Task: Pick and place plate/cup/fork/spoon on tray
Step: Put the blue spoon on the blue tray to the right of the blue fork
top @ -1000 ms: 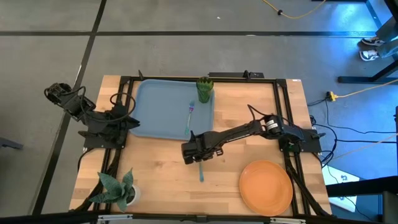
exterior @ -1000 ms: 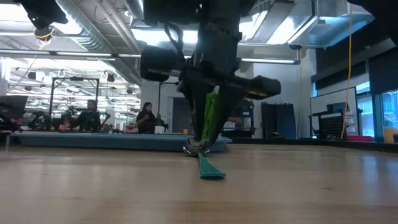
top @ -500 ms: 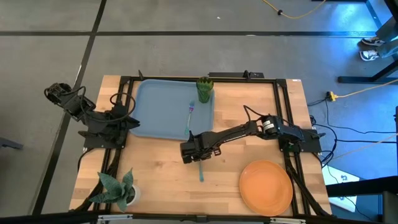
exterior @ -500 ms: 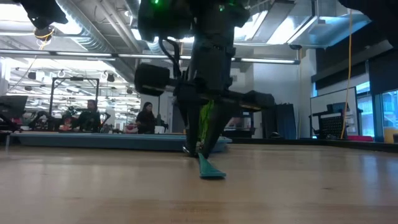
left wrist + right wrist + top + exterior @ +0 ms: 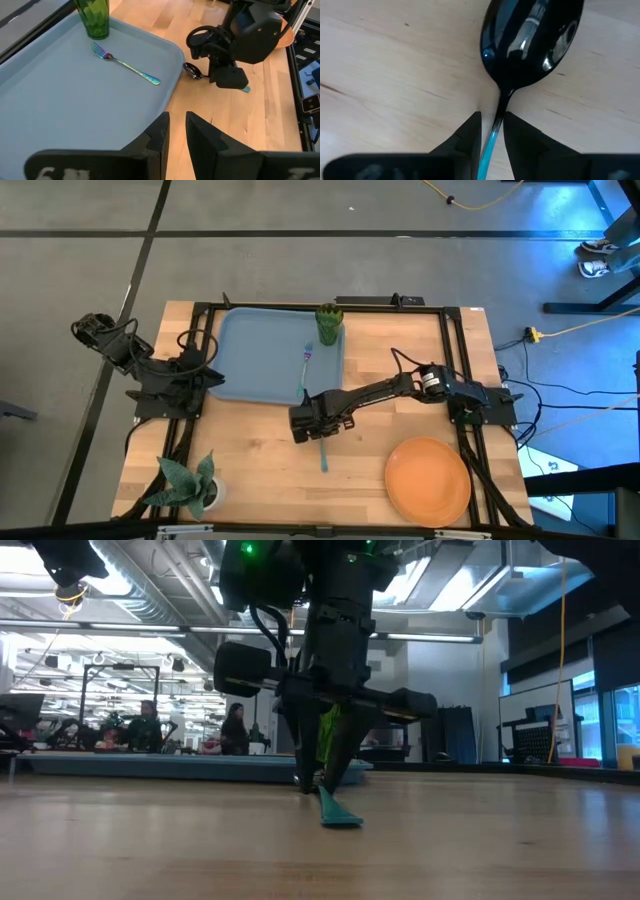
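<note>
While the left gripper (image 5: 172, 137) waits over the tray (image 5: 255, 360), the right gripper (image 5: 490, 132) stands slightly open, its fingers astride the spoon (image 5: 527, 45) neck on the table (image 5: 260, 450).

My right gripper (image 5: 322, 429) is low over the spoon (image 5: 530, 40), and the thin neck sits in the small gap between my fingers (image 5: 468, 135). The tray (image 5: 250, 360) rim is just beside the spoon bowl, so there is little room on that side. On the tray, the fork (image 5: 306, 365) and the cup (image 5: 329, 323) fill the edge near me; the rest is bare. The plate (image 5: 428, 480) is well apart. My left gripper (image 5: 176, 135) waits over the tray's other end.
</note>
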